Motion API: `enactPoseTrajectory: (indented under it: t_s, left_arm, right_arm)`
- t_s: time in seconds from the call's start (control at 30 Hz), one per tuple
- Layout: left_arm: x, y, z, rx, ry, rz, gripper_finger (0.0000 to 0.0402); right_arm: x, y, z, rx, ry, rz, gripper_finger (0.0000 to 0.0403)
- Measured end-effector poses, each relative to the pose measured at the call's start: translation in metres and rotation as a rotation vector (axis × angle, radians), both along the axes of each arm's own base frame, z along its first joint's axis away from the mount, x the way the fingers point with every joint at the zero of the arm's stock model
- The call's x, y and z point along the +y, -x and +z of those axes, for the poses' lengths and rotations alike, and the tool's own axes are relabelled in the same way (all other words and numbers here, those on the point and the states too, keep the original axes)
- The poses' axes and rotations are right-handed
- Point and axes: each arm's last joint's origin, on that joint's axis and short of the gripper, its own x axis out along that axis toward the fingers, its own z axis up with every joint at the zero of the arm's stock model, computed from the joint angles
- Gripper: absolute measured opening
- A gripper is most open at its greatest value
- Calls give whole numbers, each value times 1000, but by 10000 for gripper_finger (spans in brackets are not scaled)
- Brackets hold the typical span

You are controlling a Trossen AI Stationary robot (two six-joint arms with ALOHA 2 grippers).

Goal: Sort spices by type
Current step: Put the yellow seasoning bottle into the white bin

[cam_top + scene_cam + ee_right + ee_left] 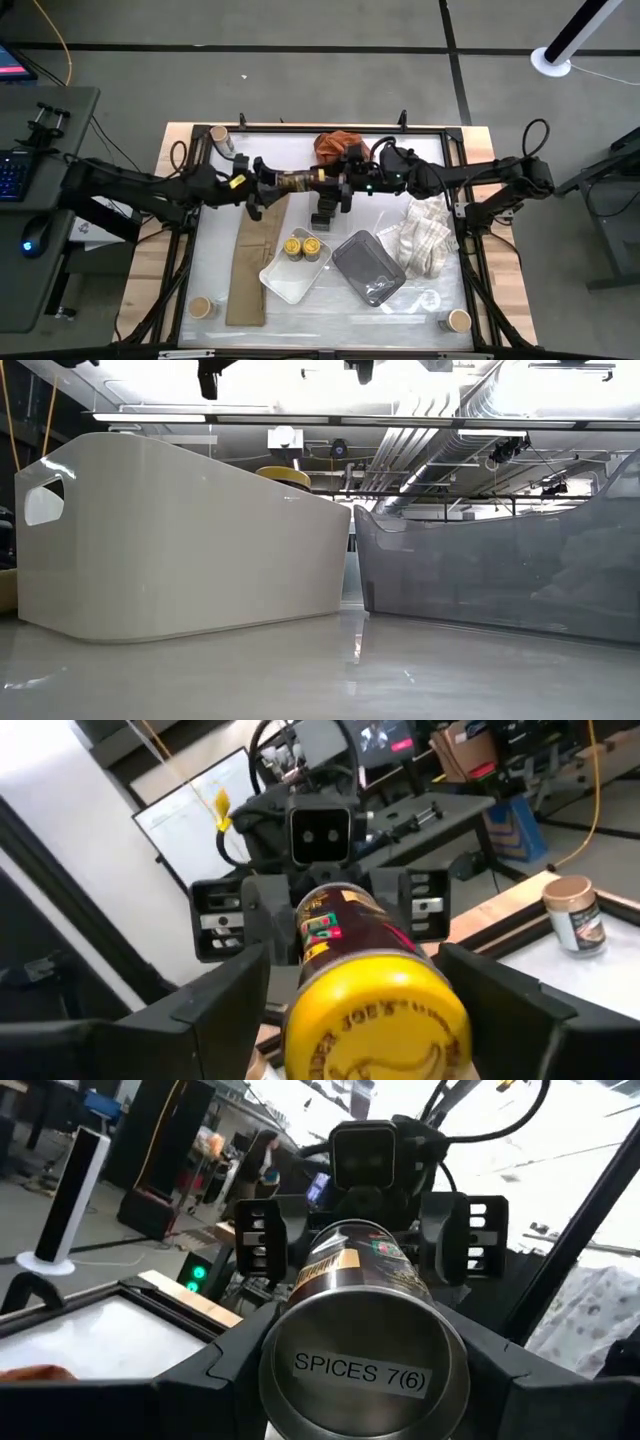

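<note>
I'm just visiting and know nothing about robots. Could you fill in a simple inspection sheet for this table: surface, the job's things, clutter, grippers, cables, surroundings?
Surface: glossy white table top.
Job's things: yellow-lidded jar held in mid-air between both arms; two more in the white tray; tan-lidded jars at three corners.
Clutter: grey tray, orange cloth, white towel, brown strip.
Grippers: left gripper closed on one end of the jar, right gripper still part open around the other.
Cables: looped along both arms.
Surroundings: desk with keyboard.
</note>
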Motion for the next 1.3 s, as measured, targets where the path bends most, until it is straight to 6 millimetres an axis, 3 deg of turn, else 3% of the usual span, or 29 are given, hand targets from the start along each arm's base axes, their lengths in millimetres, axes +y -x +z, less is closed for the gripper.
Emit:
enactPoseTrajectory:
  t_s: [0.23,0.57,0.87,1.1,1.3]
  left_arm:
    - [0,-8,5,-18,-31,12,193]
    - [-1,-10,3,1,-37,5,193]
    - [-1,-11,3,6,-54,7,193]
    - [5,1,9,114,-91,9,309]
    - [12,24,29,244,-132,44,333]
  right_arm:
    - [2,0,-2,22,5,17,280]
    - [2,0,-3,31,7,26,211]
    - [3,0,-3,37,18,35,208]
    - [-2,18,6,96,66,44,208]
    - [-8,41,21,113,77,21,208]
